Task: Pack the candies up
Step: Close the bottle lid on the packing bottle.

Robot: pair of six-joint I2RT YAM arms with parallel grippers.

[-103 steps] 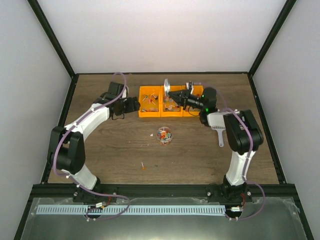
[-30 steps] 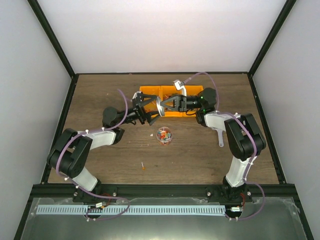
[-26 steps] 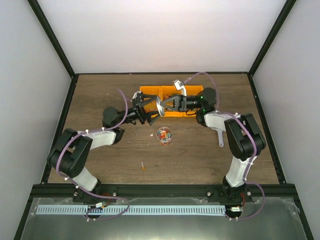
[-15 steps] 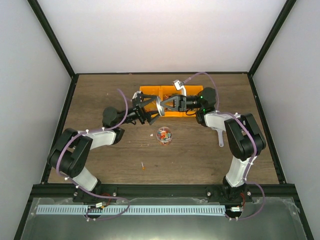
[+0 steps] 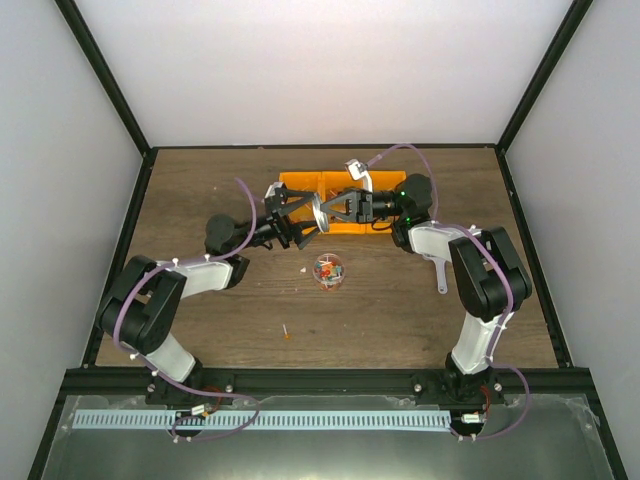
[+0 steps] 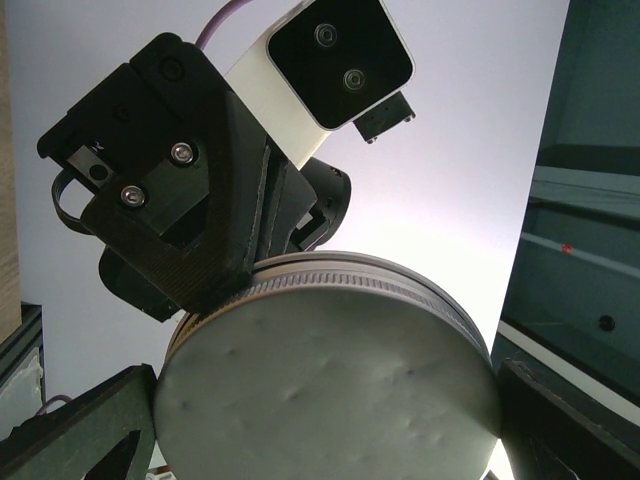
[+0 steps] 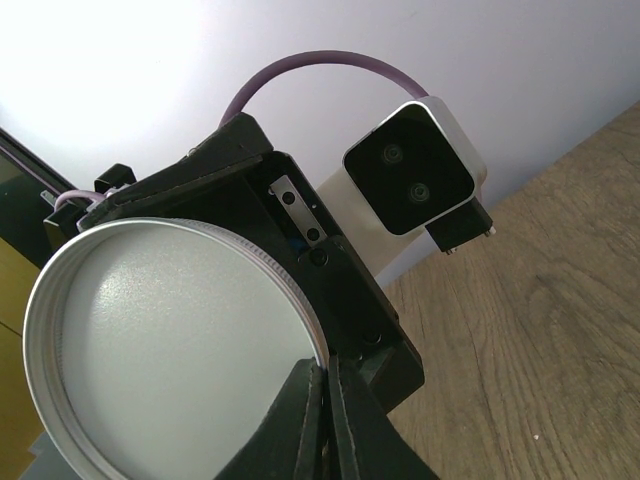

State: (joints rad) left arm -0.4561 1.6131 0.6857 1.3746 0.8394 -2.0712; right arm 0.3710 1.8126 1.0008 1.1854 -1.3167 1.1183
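1. The top view is evenly and softly lit. The white walls (image 5: 320, 70) are bright but not blown out, and the desk (image 5: 200, 190) carries only faint, short shadows.
2. Fine detail is soft there: the candies (image 5: 328, 268) at centre blur into coloured speckle.
3. The left wrist view is backlit. White glare spreads from 12 to 4 o'clock, and dark parts turn near-silhouette.
4. The metal lid (image 6: 330, 390) at 6 o'clock is close to the lens, slightly soft and dull grey.
5. The right wrist view is brightest at 11 o'clock and greys toward 2. The jaws of the right gripper (image 7: 325, 372) at 6 o'clock are dark and blurred, perhaps from nearness.
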